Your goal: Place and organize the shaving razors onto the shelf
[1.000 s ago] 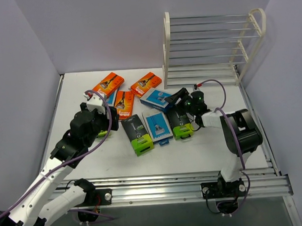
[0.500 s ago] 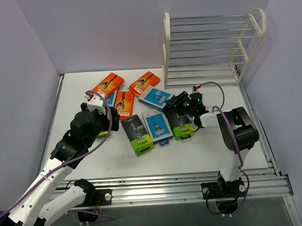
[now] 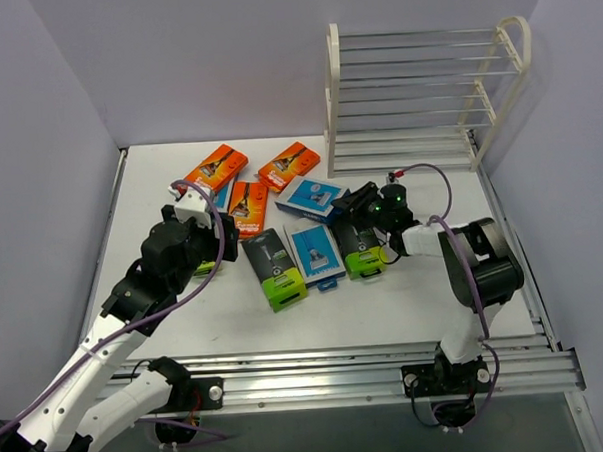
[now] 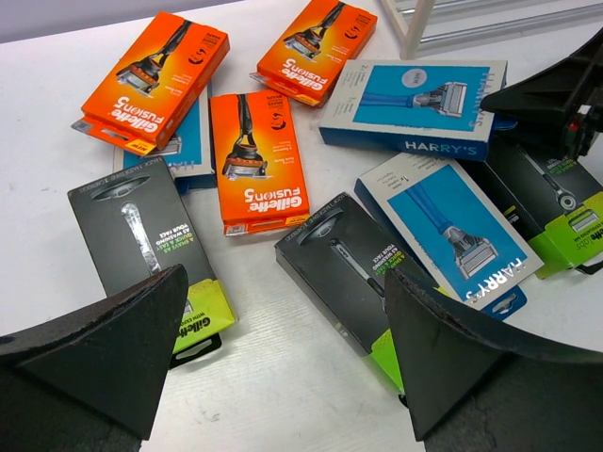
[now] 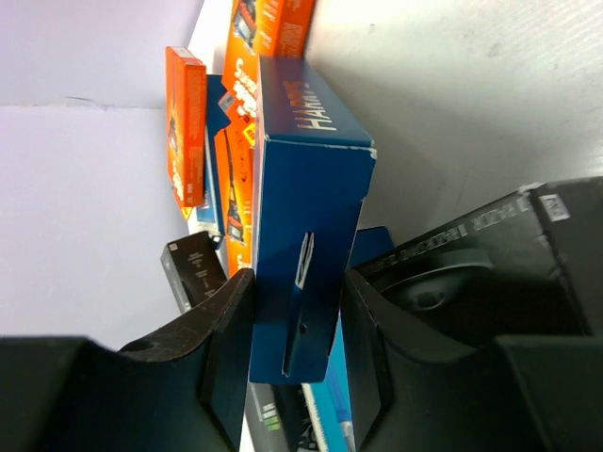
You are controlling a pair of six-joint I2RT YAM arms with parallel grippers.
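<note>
Beside the wire-rod shelf (image 3: 331, 85) lie flat rectangular packs (image 3: 273, 267).

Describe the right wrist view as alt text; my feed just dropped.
The right gripper grips a blue Harry's razor pack end-on, one of its fingers on each side. Orange packs lie beyond it on the white table, and a black pack fills the picture's right.

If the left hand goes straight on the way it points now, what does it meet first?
Probably the back wall or the shelf, beyond the razor packs that the open left hand would pass over; depth is unclear, so it might touch the table first.
</note>
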